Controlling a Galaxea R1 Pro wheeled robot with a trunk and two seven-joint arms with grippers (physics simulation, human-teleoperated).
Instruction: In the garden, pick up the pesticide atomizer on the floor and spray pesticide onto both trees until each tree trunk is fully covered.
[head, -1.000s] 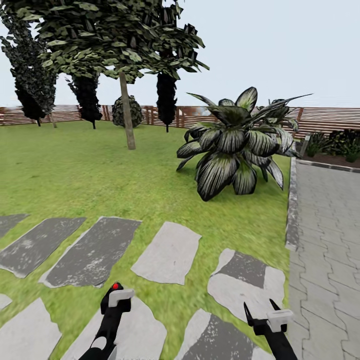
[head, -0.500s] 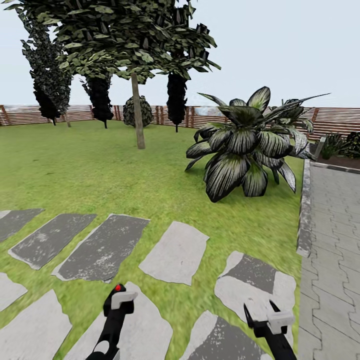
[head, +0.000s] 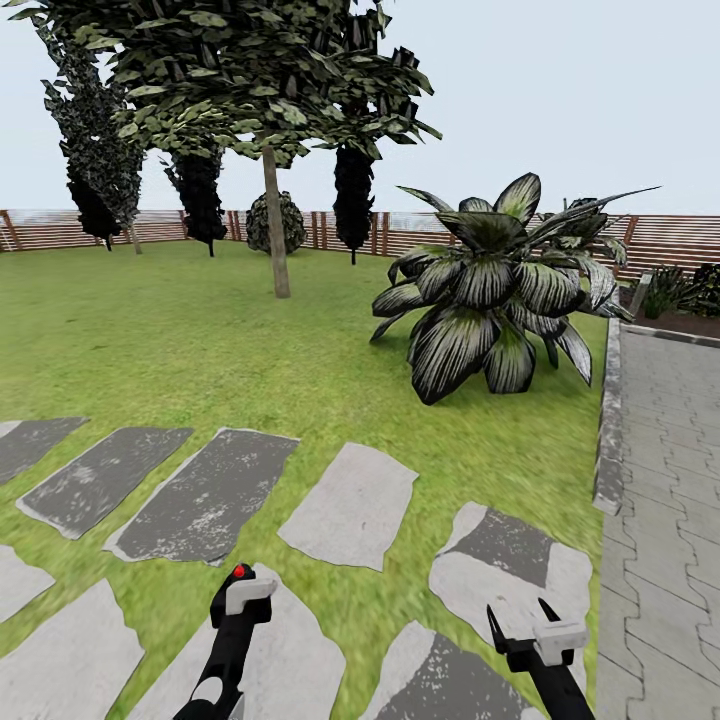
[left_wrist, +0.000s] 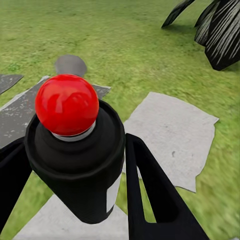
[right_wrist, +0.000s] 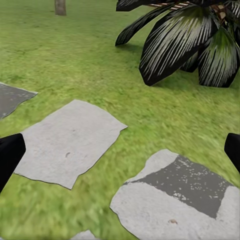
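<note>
Atomizer (left_wrist: 75, 150), black with a red cap, sits clamped upright in the left hand (head: 238, 600), presumably so its nozzle can be aimed ahead. The right hand (head: 524, 625) holds nothing, its fingers spread wide over the stepping stones (head: 350, 505). The tree trunk (head: 276, 225) stands far off across the lawn (head: 150, 340), ahead and slightly right of the atomizer, left of the striped-leaf plant (head: 490, 290).

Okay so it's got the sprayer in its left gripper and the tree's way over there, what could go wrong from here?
1. The tree trunk stands far across the lawn, so spray released now would likely miss.
2. The big striped-leaf plant sits right of the straight path; drifting right could snag it.
3. The atomizer is held only between the left gripper fingers, so bumps over stepping stones might shift it.
</note>
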